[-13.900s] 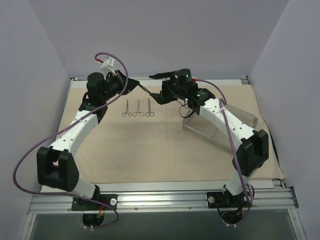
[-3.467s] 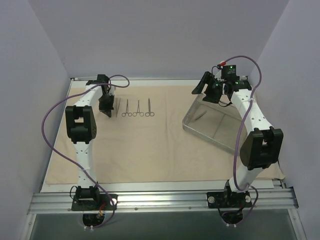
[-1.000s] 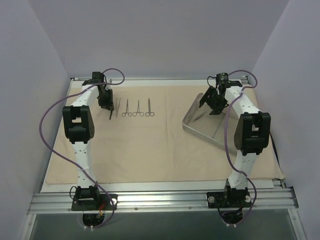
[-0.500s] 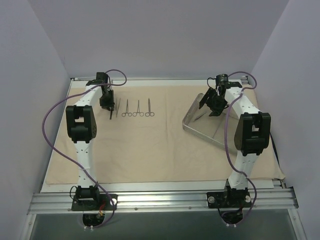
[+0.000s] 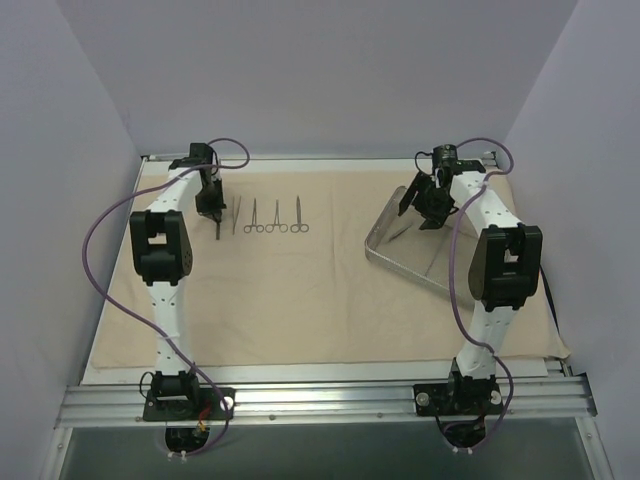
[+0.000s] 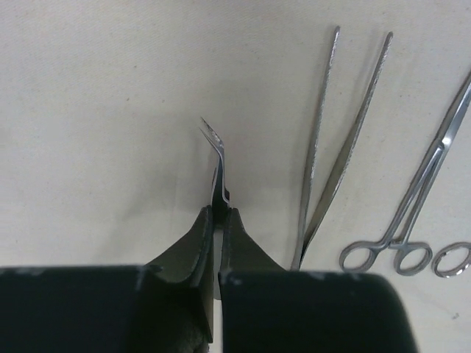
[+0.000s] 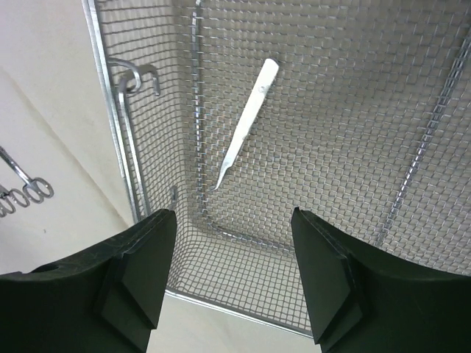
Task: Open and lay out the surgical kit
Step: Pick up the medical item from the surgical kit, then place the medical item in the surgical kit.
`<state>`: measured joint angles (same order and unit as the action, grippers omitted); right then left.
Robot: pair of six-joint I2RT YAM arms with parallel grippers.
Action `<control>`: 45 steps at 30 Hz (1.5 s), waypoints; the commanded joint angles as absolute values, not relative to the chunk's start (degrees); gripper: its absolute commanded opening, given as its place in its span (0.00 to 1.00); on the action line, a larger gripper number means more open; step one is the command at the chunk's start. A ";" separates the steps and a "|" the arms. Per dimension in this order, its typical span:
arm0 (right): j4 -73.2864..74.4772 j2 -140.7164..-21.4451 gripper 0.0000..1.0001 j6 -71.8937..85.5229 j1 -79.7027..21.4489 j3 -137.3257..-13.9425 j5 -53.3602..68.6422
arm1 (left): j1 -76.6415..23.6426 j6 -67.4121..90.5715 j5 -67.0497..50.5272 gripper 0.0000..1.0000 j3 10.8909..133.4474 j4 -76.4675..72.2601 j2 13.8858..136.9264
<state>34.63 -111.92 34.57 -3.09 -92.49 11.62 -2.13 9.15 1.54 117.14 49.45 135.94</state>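
Left wrist: I'm picking up slim curved-tip metal forceps (image 6: 219, 169), clenched in L gripper (image 6: 218, 215), 9 o'clock of long steel tweezers (image 6: 309, 220); R gripper (image 7: 232, 220) gaping; next: lift and carry right, toward R gripper.

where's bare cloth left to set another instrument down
Bare cloth spans the whole near half, and the gap between the ring-handled forceps and the mesh tray. Crowded at far left: long tweezers beside the curved-tip forceps.

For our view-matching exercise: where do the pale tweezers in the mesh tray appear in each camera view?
Top external: pale tweezers right of centre, inside the mesh tray.
Left wrist: not in it.
Right wrist: tweezers upper centre, lying diagonally on the mesh.
Shared landmark: the beige cloth, visible in all three views.
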 commanded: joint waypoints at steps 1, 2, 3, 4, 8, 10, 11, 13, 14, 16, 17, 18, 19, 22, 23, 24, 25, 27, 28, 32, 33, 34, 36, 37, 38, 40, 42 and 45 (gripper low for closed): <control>37.61 -108.46 0.64 30.16 -3.34 -98.78 12.39 | -0.88 11.86 0.54 0.02 118.65 53.08 126.66; 37.88 -108.46 0.64 27.97 -3.60 -99.92 13.61 | -0.79 12.04 -3.04 0.02 118.39 53.52 123.69; 37.97 -108.46 0.64 27.17 -3.86 -101.06 14.06 | -0.79 12.39 -5.34 0.02 117.95 53.61 122.01; 37.79 -108.54 0.64 26.46 -4.22 -103.25 15.11 | -0.79 13.26 -8.75 0.02 115.43 52.31 120.43; 37.01 -110.64 0.59 24.61 -7.37 -109.68 22.40 | -1.93 16.51 -31.15 0.02 104.26 42.56 110.77; 35.78 -111.53 0.60 25.48 -10.27 -111.96 26.44 | -3.33 22.55 -41.63 0.02 96.29 34.77 108.03; 33.68 -111.97 0.61 26.10 -11.50 -112.41 27.50 | -4.04 24.59 -43.92 0.02 94.07 32.37 105.76; 31.30 -112.32 0.65 28.55 -14.75 -112.67 29.18 | -7.19 26.97 -45.44 0.02 91.16 29.27 104.16; 29.29 -112.93 0.66 29.61 -15.72 -112.68 29.27 | -8.43 26.98 -45.09 0.02 89.75 28.83 102.85; 27.61 -113.81 0.66 32.24 -18.18 -112.85 30.14 | -11.23 29.51 -44.03 0.02 88.43 26.47 101.96; 27.42 -114.69 0.66 32.69 -18.98 -113.63 29.89 | -11.86 30.49 -44.12 0.02 87.20 25.41 101.34; 27.42 -115.13 0.66 33.04 -19.85 -114.08 29.36 | -12.39 31.46 -44.03 0.02 86.93 24.10 101.25; 27.51 -115.40 0.66 33.39 -21.43 -114.52 27.96 | -13.44 32.51 -43.95 0.02 86.66 23.56 101.16; 26.46 -115.58 0.66 34.62 -23.63 -114.70 26.81 | -14.94 32.78 -43.16 0.02 86.92 23.12 101.16; 26.37 -115.58 0.66 34.72 -24.16 -114.70 26.37 | -15.55 32.87 -43.07 0.02 87.10 23.12 101.25; 26.45 -115.75 0.66 34.63 -24.60 -115.05 26.11 | -15.90 33.13 -42.98 0.02 87.19 22.51 101.25; 27.50 -115.93 0.66 34.63 -24.96 -115.22 25.76 | -16.08 33.57 -42.89 0.02 87.10 22.24 101.25; 28.04 -116.45 0.66 34.54 -26.01 -115.31 25.22 | -16.43 34.01 -42.98 0.02 87.27 21.54 101.60; 28.30 -116.54 0.65 34.54 -26.19 -115.05 25.05 | -16.52 34.19 -42.98 0.02 87.45 21.53 101.60; 27.60 -116.54 0.63 34.80 -27.07 -114.87 24.96 | -16.96 34.10 -43.07 0.02 87.98 21.53 102.48; 27.42 -116.63 0.62 35.07 -27.16 -114.87 25.66 | -17.05 34.28 -43.24 0.02 88.07 21.27 102.65; 27.07 -116.72 0.62 35.16 -27.33 -114.96 25.84 | -17.05 34.45 -43.42 0.02 88.24 21.18 102.83; 27.25 -117.33 0.61 35.07 -27.94 -115.57 26.01 | -17.23 34.54 -43.51 0.02 88.68 21.01 103.36; 27.25 -117.68 0.61 34.98 -28.12 -115.66 26.36 | -17.31 34.54 -43.68 0.02 88.94 21.01 103.53; 27.33 -117.77 0.61 34.98 -28.39 -115.84 26.45 | -17.40 34.45 -43.86 0.02 89.38 21.01 103.88; 27.51 -118.30 0.60 34.98 -28.83 -116.10 26.89 | -17.49 34.54 -44.21 0.02 89.73 20.92 104.15; 27.60 -118.83 0.59 34.98 -29.00 -116.54 26.90 | -17.58 34.45 -44.30 0.02 90.09 21.01 104.41; 27.60 -119.09 0.58 35.07 -29.27 -116.98 26.72 | -17.75 34.45 -44.73 0.02 90.26 21.01 104.68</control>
